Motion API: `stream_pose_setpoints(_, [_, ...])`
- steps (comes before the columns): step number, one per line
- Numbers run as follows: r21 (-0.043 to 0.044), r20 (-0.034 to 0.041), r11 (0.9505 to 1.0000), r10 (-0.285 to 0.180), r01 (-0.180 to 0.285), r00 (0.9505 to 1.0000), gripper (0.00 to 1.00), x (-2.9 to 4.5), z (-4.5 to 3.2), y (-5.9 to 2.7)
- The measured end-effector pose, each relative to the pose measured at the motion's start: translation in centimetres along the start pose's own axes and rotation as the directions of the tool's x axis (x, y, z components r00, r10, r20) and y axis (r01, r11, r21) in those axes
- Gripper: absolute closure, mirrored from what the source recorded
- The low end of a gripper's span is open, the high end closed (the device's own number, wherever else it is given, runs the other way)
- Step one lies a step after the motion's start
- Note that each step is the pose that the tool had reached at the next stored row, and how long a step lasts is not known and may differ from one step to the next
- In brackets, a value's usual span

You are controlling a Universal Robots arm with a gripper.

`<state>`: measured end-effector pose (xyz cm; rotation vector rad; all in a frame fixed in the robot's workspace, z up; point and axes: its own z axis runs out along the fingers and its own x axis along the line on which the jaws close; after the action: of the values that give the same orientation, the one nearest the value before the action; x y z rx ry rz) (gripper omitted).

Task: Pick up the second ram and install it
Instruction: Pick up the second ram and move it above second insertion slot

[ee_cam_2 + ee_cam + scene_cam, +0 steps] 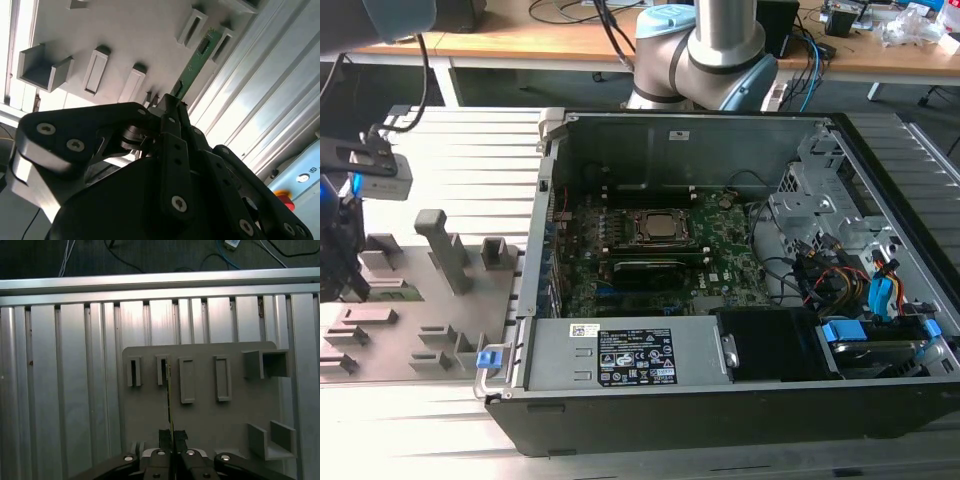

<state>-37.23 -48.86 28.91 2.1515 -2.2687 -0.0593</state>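
Robot gripper [172,436] clamped on the second ram [197,57] over the grey fixture plate [200,410], well off to the exterior view's left of the open computer case [700,120]. In both wrist views its fingers [180,435] are drawn together with the thin green stick pinched edge-on between them. The stick runs away from the fingertips toward the slotted holders [192,27] on the far part of the plate.

By the look of it, the pick-up is the step in hand. It will go best if the pinch stays square on the board's flat faces and the stick rises straight along the holder slots. Any twist or sideways drag could jam or flex so narrow a board.

Much is hard to read. The stick's near part is hidden behind the fingers, so where along its length the grip falls cannot be told. Nor is it plain whether its far end sits in a holder or hangs just clear. In the exterior view the tool end is cut off at the picture's left edge. The memory slots on the motherboard [720,255] can be picked out, though, beside the processor.
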Motion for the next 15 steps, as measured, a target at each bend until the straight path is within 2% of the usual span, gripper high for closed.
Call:
stream_pose_setpoints(3, [0.0000,0.0000,1.0000,0.000,0.000,1.0000,0.86,-0.01,-0.48,0.02])
stream_pose_setpoints(6, [0.0001,0.0001,1.0000,0.000,0.000,1.0000,0.86,-0.04,-1.53,0.06])
stream_pose_setpoints(11, [0.0000,0.0001,1.0000,0.000,0.000,1.0000,0.86,-0.07,-2.44,0.10])
stream_pose_setpoints(15, [0.0000,0.0001,1.0000,0.000,0.000,1.0000,0.86,-0.09,-3.54,0.13])
